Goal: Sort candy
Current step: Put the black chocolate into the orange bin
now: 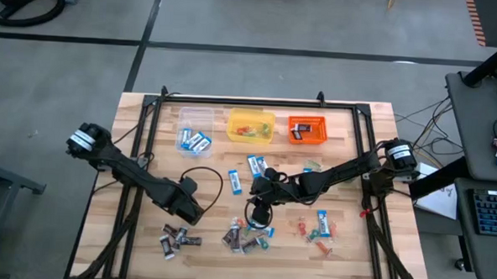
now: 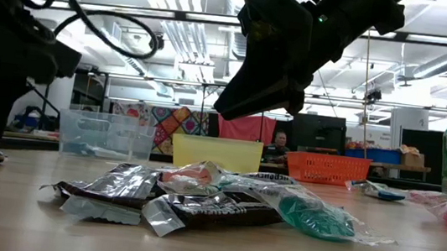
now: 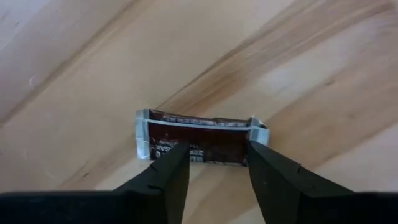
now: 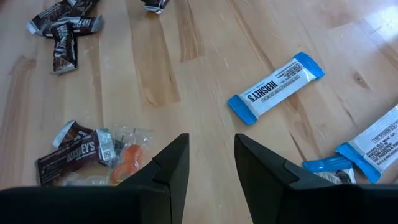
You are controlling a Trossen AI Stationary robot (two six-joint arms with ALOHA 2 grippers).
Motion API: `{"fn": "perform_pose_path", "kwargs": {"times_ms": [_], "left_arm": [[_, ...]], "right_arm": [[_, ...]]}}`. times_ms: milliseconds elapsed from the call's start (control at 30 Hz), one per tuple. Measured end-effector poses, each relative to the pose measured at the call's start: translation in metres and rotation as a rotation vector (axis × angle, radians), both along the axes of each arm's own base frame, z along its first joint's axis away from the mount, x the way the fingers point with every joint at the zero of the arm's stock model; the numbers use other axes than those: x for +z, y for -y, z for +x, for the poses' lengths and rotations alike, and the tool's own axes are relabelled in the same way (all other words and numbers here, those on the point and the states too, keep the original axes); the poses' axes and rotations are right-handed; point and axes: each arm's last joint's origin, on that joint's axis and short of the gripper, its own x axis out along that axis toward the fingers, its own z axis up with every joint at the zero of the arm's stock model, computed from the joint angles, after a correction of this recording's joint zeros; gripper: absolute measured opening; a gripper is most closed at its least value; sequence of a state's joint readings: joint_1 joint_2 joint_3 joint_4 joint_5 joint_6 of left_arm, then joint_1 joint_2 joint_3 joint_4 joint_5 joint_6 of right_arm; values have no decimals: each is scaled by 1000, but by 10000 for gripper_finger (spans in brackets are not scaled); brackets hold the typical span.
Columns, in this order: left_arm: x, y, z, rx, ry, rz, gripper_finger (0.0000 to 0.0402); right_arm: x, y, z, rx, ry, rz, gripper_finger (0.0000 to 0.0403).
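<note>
Here, three tubs (image 1: 251, 127) stand, and three blue-and-white candies (image 1: 194, 141) lie in the clear one.

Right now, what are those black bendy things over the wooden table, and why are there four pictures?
They are two robot arms sorting candy. One camera looks down from above, one sits at table height, and one rides on each wrist. On the wooden table lie wrapped sweets and three tubs: clear plastic tub, yellow tub, orange tub. The left gripper is open over a dark brown wrapped candy bar. The right gripper is open too, holding nothing, near a blue-and-white candy bar.
</note>
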State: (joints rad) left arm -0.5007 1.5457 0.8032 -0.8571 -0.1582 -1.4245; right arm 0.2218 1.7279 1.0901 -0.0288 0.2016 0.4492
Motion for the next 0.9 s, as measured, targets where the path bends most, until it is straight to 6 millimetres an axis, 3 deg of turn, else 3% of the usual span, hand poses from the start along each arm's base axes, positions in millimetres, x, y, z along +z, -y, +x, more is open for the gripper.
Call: {"fn": "perform_pose_path", "kwargs": {"times_ms": [200, 367, 533, 733, 900], "left_arm": [[-7, 0, 1, -29, -24, 33, 174], [-14, 1, 2, -39, -52, 57, 166], [-17, 2, 3, -54, -59, 63, 120], [-12, 3, 4, -64, -10, 76, 20], [-4, 8, 3, -101, 83, 96, 5]], "right_arm": [[0, 0, 0, -6, 5, 7, 118], [0, 0, 0, -8, 6, 10, 118], [0, 0, 0, -7, 6, 9, 118], [1, 0, 1, -10, 9, 8, 118], [0, 0, 1, -2, 8, -3, 118]]}}
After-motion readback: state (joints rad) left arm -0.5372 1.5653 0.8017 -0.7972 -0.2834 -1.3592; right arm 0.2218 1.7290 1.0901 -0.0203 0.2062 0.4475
